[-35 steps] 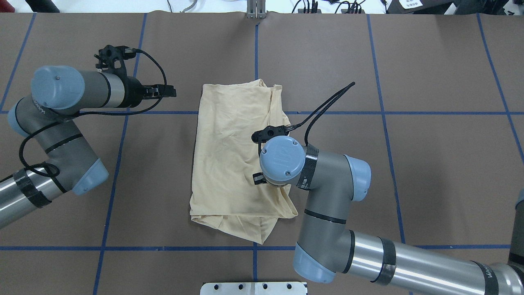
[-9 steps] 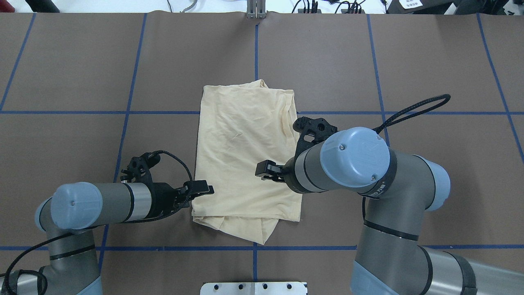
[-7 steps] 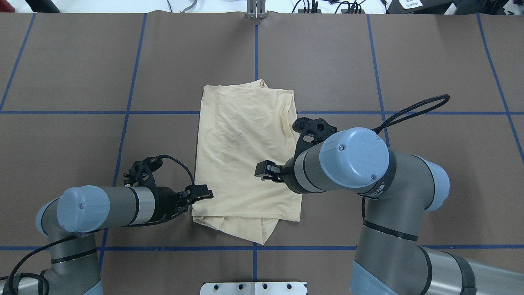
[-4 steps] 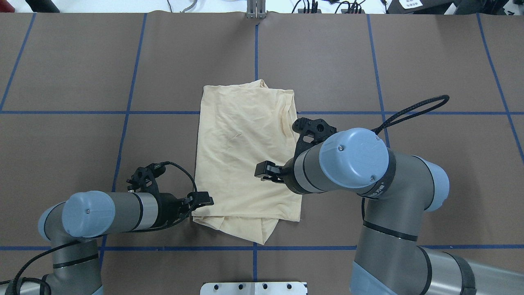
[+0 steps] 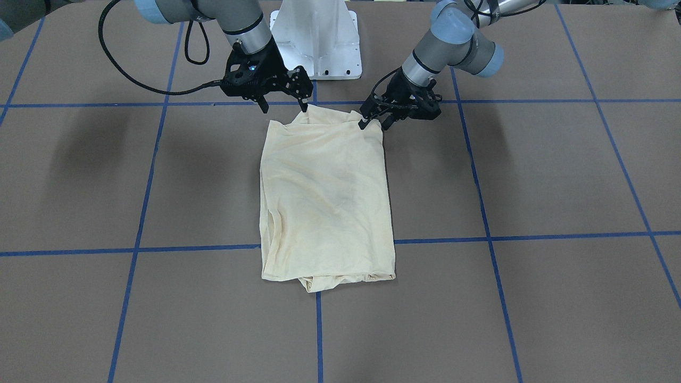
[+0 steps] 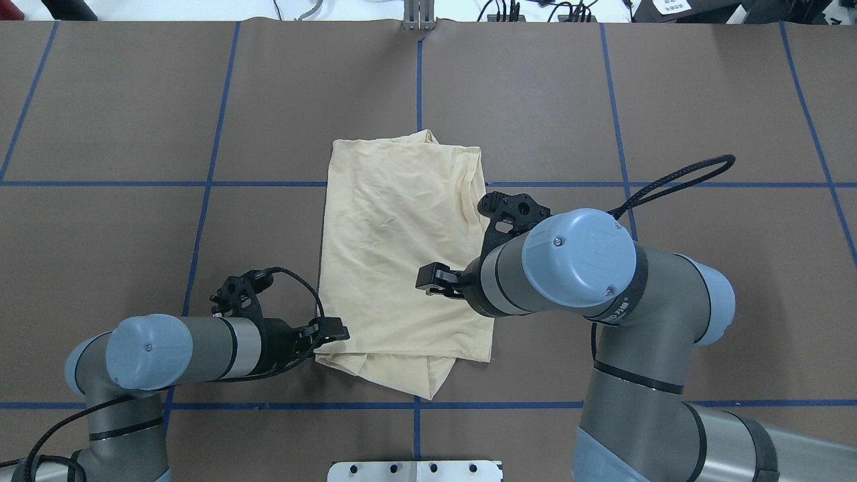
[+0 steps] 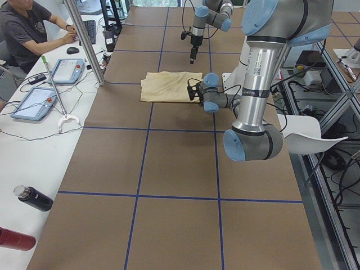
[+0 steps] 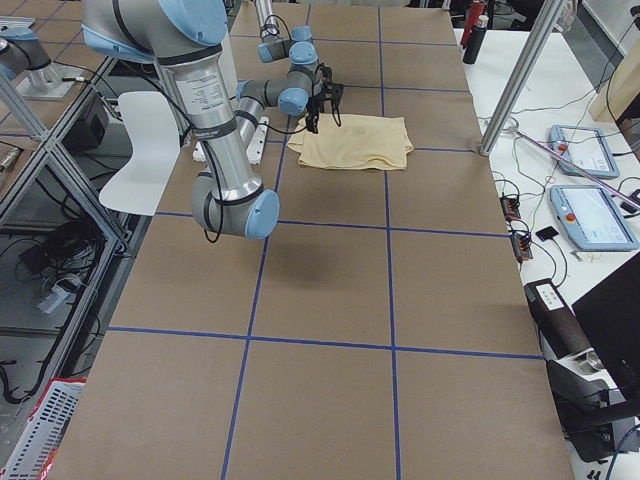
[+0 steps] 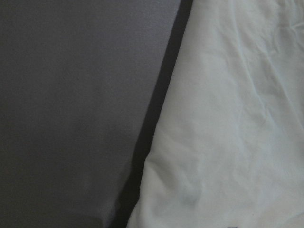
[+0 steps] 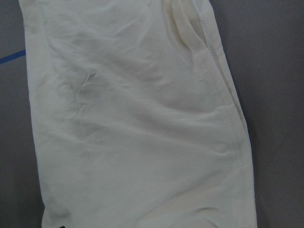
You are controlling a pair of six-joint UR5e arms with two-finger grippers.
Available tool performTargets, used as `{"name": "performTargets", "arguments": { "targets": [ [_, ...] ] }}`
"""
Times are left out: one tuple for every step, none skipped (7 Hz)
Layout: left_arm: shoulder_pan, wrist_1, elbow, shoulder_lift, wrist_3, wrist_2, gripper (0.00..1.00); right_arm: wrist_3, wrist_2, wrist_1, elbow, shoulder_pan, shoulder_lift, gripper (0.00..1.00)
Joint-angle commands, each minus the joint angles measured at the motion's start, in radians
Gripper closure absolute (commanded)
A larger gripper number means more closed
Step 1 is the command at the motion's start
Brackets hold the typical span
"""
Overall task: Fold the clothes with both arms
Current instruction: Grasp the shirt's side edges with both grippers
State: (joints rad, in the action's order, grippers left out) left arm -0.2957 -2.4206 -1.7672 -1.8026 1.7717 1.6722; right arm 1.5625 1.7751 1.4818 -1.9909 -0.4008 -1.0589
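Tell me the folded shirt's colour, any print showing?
Pale cream-yellow shirt, no print showing; clearest in exterior front-facing view.

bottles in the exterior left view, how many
2. A black bottle lies on the white bench at the view's lower left; a red bottle lies nearer the camera, cut by the frame edge. More may be hidden.

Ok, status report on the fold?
Left pincer open at shirt corner, robot side. Right pincer open above same edge. Shirt folded lengthwise, flat. Nothing blocking.
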Motion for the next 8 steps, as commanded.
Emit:
{"name": "performTargets", "arguments": {
  "targets": [
    [0.006, 0.024, 0.000, -0.017, 0.000, 0.001, 0.44, -0.001, 0.001, 0.000, 0.000, -0.001, -0.001, 0.00],
    [0.006, 0.026, -0.003, -0.015, -0.001, 0.001, 0.71, -0.001, 0.001, 0.000, 0.000, 0.000, -0.001, 0.00],
    [0.006, 0.038, -0.009, -0.015, -0.002, 0.001, 1.00, 0.001, 0.000, 0.000, 0.001, 0.000, -0.003, 0.00],
    [0.006, 0.046, -0.015, -0.015, -0.003, 0.006, 1.00, 0.002, -0.002, 0.000, 0.003, 0.011, -0.003, 0.00],
    [0.006, 0.046, -0.018, -0.015, -0.006, 0.015, 1.00, 0.045, -0.009, 0.002, 0.014, 0.037, -0.003, 0.00],
    [0.006, 0.051, -0.027, -0.017, -0.006, 0.035, 1.00, 0.124, -0.029, 0.006, 0.027, 0.075, -0.003, 0.00],
    [0.006, 0.052, -0.029, -0.017, -0.005, 0.035, 1.00, 0.215, -0.086, 0.009, 0.059, 0.112, 0.003, 0.00],
    [0.006, 0.052, -0.031, -0.018, -0.006, 0.035, 1.00, 0.294, -0.121, 0.006, 0.105, 0.132, 0.014, 0.00]
  ]
}}
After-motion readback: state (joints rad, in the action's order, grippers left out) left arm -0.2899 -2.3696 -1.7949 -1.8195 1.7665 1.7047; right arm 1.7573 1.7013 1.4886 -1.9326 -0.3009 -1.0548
